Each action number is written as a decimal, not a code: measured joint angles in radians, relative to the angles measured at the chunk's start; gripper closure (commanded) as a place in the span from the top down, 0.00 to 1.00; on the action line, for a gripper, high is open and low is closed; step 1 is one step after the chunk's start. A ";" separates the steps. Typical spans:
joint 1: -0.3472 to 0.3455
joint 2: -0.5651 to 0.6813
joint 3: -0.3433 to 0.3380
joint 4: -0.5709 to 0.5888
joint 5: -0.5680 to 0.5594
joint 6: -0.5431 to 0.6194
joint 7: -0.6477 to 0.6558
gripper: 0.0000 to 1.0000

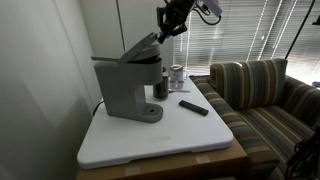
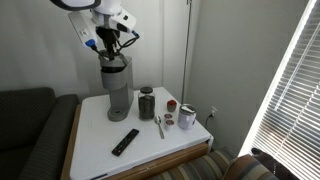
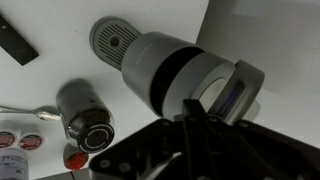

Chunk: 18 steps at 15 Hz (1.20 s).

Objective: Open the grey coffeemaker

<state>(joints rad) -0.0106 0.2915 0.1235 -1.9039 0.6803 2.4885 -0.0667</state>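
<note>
The grey coffeemaker [image 1: 125, 88] stands at the back of the white table [image 1: 160, 135], and it shows in both exterior views [image 2: 118, 85]. Its hinged lid [image 1: 142, 50] is tilted up at an angle. In the wrist view the body [image 3: 165, 65] is seen from above, with the raised lid and open chamber [image 3: 228, 92] just beyond my fingers. My gripper [image 1: 166, 30] hangs at the lid's raised tip, with its fingers together [image 3: 190, 118]. I cannot tell whether it touches the lid.
A black remote [image 1: 194, 107] lies in front of the machine. A dark glass jar [image 2: 147, 103], a spoon [image 2: 159, 125] and small tins [image 2: 187, 116] stand beside it. A striped sofa [image 1: 265, 95] flanks the table, and a wall is behind.
</note>
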 measured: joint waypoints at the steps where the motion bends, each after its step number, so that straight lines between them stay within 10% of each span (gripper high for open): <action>1: 0.002 -0.003 0.002 0.000 0.000 0.009 0.000 0.00; 18: 0.044 -0.052 0.006 0.036 -0.010 0.068 0.000 0.00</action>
<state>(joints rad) 0.0338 0.2390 0.1291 -1.8677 0.6703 2.5561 -0.0667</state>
